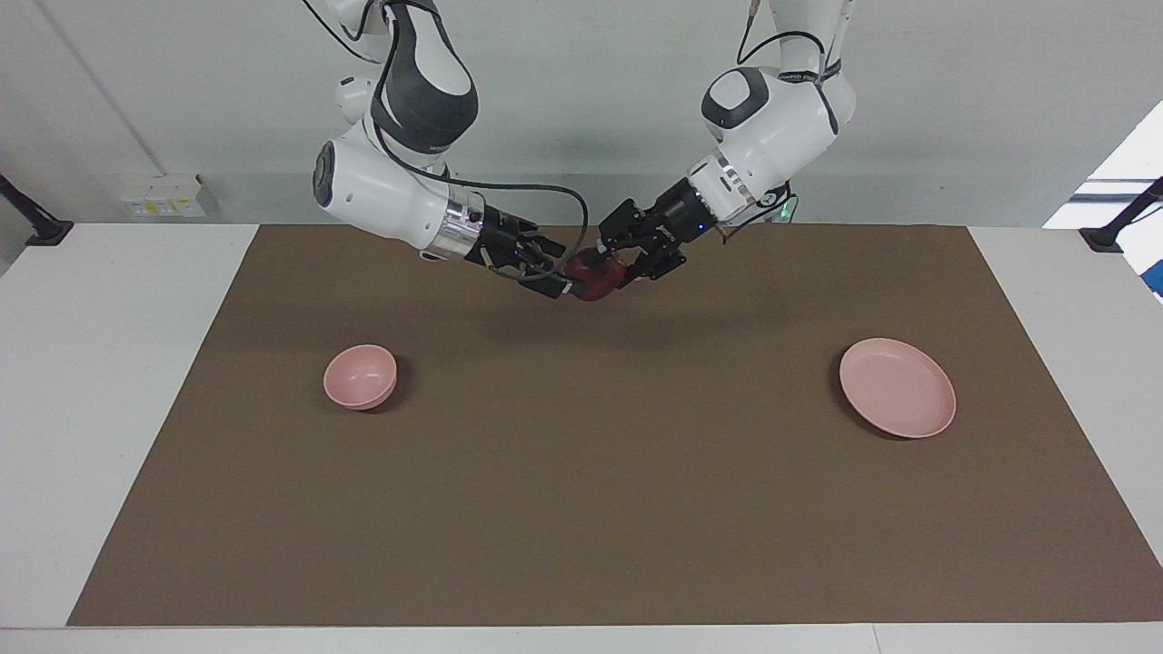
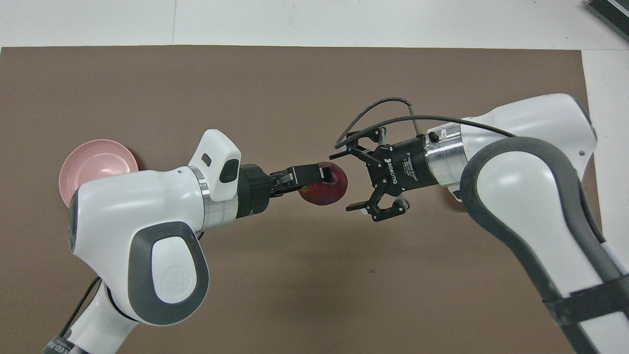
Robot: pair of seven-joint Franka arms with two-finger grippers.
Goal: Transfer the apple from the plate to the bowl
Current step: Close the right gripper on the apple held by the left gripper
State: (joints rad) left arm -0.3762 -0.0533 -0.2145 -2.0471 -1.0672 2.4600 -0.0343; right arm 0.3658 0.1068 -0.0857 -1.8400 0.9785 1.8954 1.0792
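The left end effector (image 2: 322,173) is clamped on the apple (image 2: 325,187), holding it in the air over the middle of the brown mat (image 1: 581,509), well clear of the counter (image 1: 118,363). The right end effector (image 2: 355,181) hangs just beside the apple with its jaws spread wide and nothing in them; in the facing view its tips seem to reach the fruit's side, though contact cannot be confirmed. The plate (image 1: 898,387) sits bare toward the left arm's end of the counter, and the bowl (image 1: 361,376) sits empty toward the right arm's end, well apart from it.

This looks like a hand-over in mid-air, and that is where the risk lies. The left end effector pinches the apple near its top, a narrow hold on a round, smooth thing; a nudge from the right one could twist it out and send it down onto the mat, where it would likely roll. If the left lets go before the right has closed around the widest part, the same fall follows. The two end effectors are also close enough to knock fingers. Later, the bowl is only just wider than the apple, so an off-centre release could bounce the fruit off the rim or tip the bowl.

The right end effector's black body carries white lettering reading ROBOTIQ (image 2: 394,173); smaller print beside it is not legible.
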